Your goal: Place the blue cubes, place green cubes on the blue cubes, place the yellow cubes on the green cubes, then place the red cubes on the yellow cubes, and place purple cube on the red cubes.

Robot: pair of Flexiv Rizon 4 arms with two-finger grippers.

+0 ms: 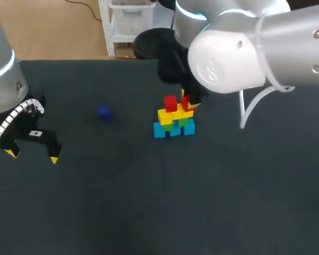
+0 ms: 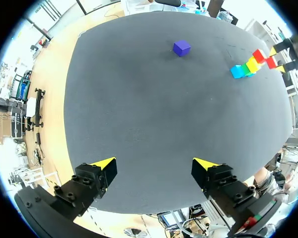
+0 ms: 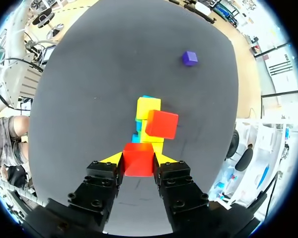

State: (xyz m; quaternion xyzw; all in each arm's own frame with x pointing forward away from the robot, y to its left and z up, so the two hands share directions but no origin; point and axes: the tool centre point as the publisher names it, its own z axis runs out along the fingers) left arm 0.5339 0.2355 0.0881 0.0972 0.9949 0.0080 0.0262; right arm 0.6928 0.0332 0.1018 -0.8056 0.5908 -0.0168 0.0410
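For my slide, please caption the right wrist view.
Right tool grips a red cube at the stack bearing a second red cube; purple cube apart.

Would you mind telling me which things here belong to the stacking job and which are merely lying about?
Job: blue cubes, green cubes, yellow cubes, placed red cube, second red cube held in the right gripper, purple cube lying apart from the stack.
Other: the table; the left gripper, open, holding nothing.
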